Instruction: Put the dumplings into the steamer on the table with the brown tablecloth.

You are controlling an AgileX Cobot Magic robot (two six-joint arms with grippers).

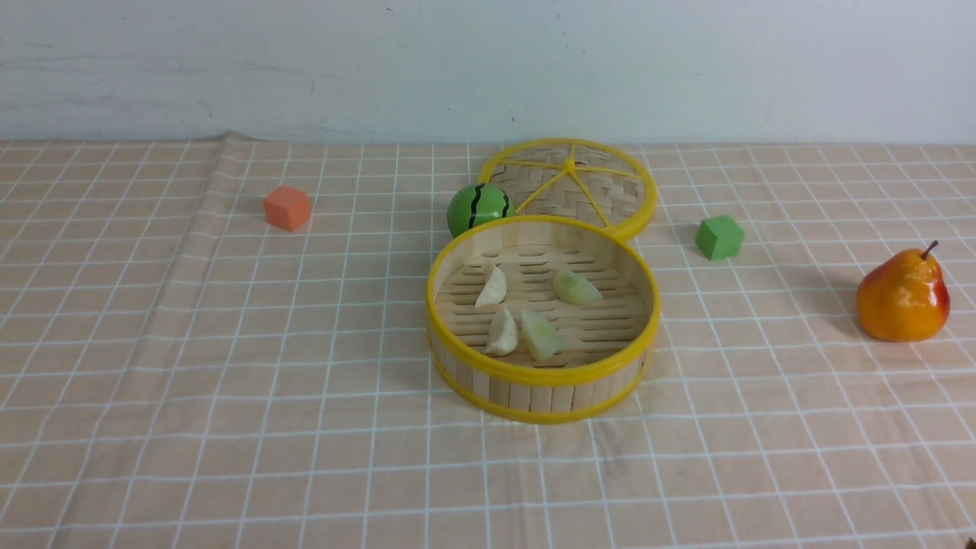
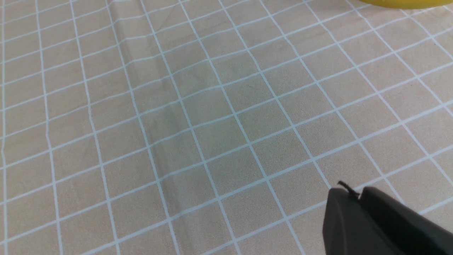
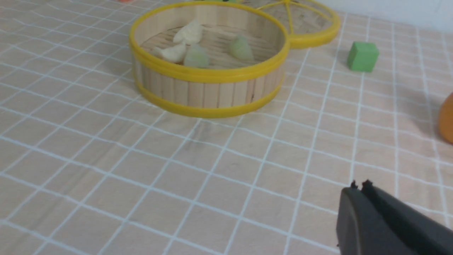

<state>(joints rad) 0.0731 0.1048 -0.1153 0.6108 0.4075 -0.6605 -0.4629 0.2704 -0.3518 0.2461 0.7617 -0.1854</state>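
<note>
1. All four dumplings lay on the slatted floor of the steamer, which sat mid-cloth on the table; none was left outside on the tablecloth, so the task looked done.
2. The left gripper had its jaws pressed together on nothing, hovering over bare cloth with only a sliver of the steamer's yellow rim toward 1 o'clock.
3. The right gripper was likewise closed and empty; the steamer lay toward 11 o'clock of it, well apart.
4. The right arm seemed the nearer to the steamer (a judgement from the wrist views), should any move be needed; I judged none was.
5. From the steamer, the lid lay at 12 o'clock, touching it.
6. Neither arm showed in the front view; both grippers were outside its frame.
</note>
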